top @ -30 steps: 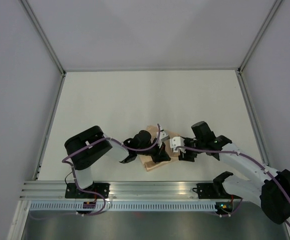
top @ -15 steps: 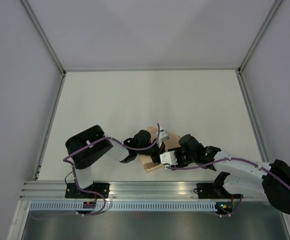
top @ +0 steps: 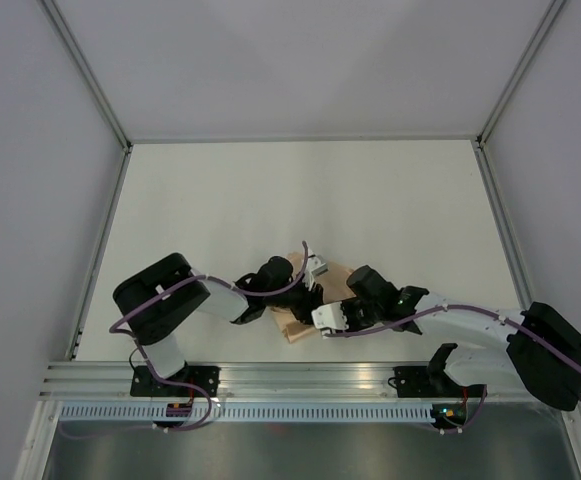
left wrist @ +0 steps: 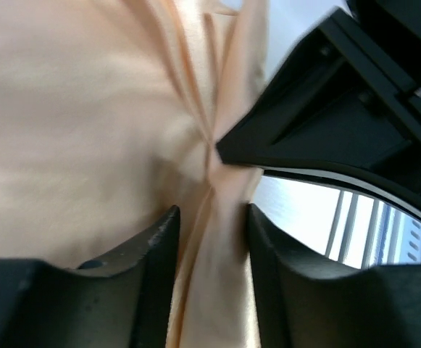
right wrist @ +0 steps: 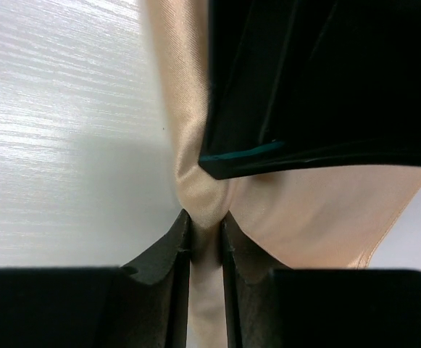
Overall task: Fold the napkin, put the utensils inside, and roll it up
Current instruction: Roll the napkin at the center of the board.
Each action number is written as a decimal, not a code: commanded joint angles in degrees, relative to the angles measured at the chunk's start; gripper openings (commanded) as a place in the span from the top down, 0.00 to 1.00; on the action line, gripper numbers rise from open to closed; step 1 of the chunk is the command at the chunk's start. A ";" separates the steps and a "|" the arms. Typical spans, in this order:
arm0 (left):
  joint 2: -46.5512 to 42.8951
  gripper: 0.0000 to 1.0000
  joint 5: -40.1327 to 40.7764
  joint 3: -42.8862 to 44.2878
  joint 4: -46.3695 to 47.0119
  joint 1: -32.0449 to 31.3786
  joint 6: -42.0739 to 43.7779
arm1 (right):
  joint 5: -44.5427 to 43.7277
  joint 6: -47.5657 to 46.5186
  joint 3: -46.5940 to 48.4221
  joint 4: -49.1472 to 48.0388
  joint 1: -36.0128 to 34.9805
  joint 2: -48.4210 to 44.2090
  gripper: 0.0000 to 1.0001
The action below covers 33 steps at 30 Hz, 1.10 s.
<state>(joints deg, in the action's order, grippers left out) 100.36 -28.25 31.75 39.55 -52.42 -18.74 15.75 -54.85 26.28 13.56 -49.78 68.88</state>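
**Top view.** The plain light orange-tan cloth napkin (top: 297, 326), folded into a small wrinkled bundle, lies on the white counter (top: 300, 190) between the two arms. Its near edge is close to the ribbed aluminium rail (top: 310, 375) that borders the counter. Beyond the napkin, white surface runs well away to the grey back and side walls (top: 30, 200). Both arms crowd the napkin from left and right, and their black wrists hide most of it.

**Left wrist view.** The left end effector (left wrist: 211, 246) stands with its black fingers (left wrist: 159, 250) apart. A raised ridge of napkin runs loosely between them. Just beyond the ridge, a black wedge of the other arm nips the cloth to a point.

**Right wrist view.** The right end effector (right wrist: 206, 239) is clamped on a narrow pleat of the napkin. Its fingers (right wrist: 168, 254) are nearly together. Left of the pleat the counter shows bare. Right of it, the cloth spreads under the black body of the left end effector, which bears a thin teal line.
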 commanded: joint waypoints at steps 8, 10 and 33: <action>-12.19 0.49 16.45 7.45 -18.01 4.87 0.20 | -3.27 1.76 0.17 10.95 0.03 6.79 0.99; -15.36 0.48 21.99 9.12 -21.33 6.98 -0.15 | -3.88 2.55 0.87 11.83 0.21 8.37 1.00; -48.49 0.40 36.87 15.54 -26.63 19.73 9.77 | 4.55 -5.17 29.34 32.92 5.12 42.64 1.00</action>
<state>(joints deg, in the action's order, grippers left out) 55.35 7.62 48.82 10.39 -32.69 -13.63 19.44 -57.28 58.46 36.40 -45.60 100.38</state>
